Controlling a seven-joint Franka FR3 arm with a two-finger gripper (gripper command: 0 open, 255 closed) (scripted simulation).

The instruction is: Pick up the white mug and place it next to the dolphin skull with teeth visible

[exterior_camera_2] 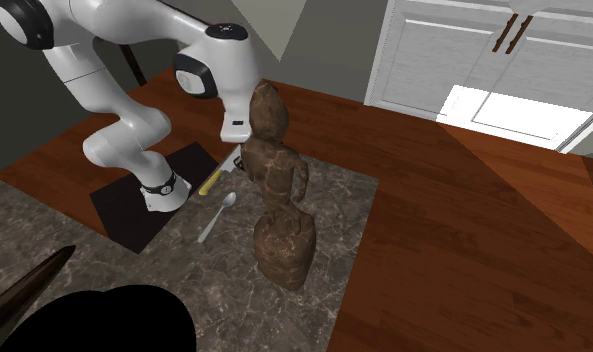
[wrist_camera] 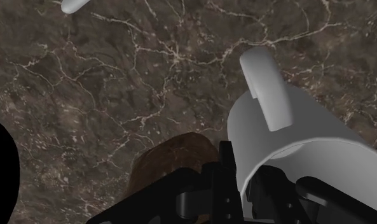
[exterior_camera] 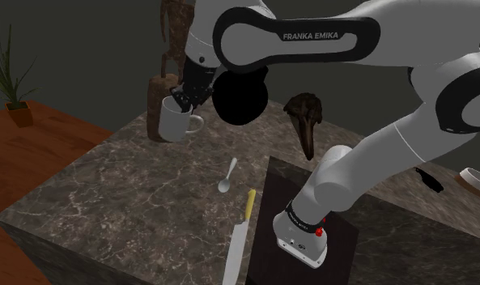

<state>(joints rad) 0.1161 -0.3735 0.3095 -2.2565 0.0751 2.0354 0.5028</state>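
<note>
Gripping the white mug [exterior_camera: 175, 125] by its rim, the gripper [exterior_camera: 181, 99] has one finger inside the wall and one outside. Mug's just in front of the brown statue [exterior_camera: 158, 91], and the dolphin skull [exterior_camera: 304, 120] is well apart from that statue.

Mug [exterior_camera: 175, 125] beside figurine [exterior_camera_2: 279, 200]; spoon [exterior_camera: 227, 176] on countertop [exterior_camera: 125, 190]
</note>
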